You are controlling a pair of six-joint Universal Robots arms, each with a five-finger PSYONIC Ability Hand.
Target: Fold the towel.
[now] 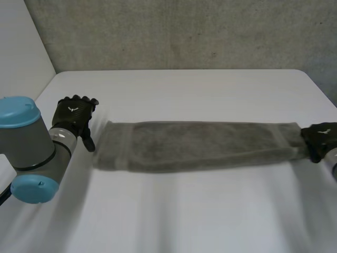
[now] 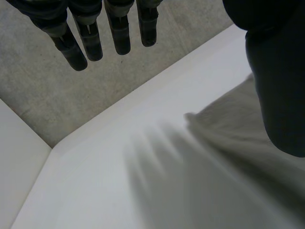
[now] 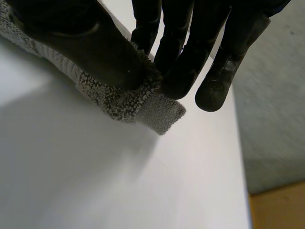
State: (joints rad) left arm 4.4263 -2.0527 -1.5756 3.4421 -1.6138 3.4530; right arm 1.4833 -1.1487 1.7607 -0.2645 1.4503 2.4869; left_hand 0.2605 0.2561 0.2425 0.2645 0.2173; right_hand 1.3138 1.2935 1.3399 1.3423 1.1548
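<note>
A grey towel (image 1: 200,145) lies folded into a long strip across the middle of the white table (image 1: 179,211). My right hand (image 1: 319,138) is at the towel's right end, and in the right wrist view its thumb (image 3: 86,43) and fingers (image 3: 176,71) pinch the towel's end corner (image 3: 143,107). My left hand (image 1: 75,117) hovers just left of the towel's left end, apart from it. Its fingers (image 2: 90,43) point nearly level above the table, with the towel's left end (image 2: 224,124) beside the thumb (image 2: 279,86).
A speckled grey wall (image 1: 174,31) stands behind the table's far edge. A white panel (image 1: 23,47) closes the left side. A strip of wood-coloured floor (image 3: 281,210) lies beyond the table's right edge. Bare table spreads in front of the towel.
</note>
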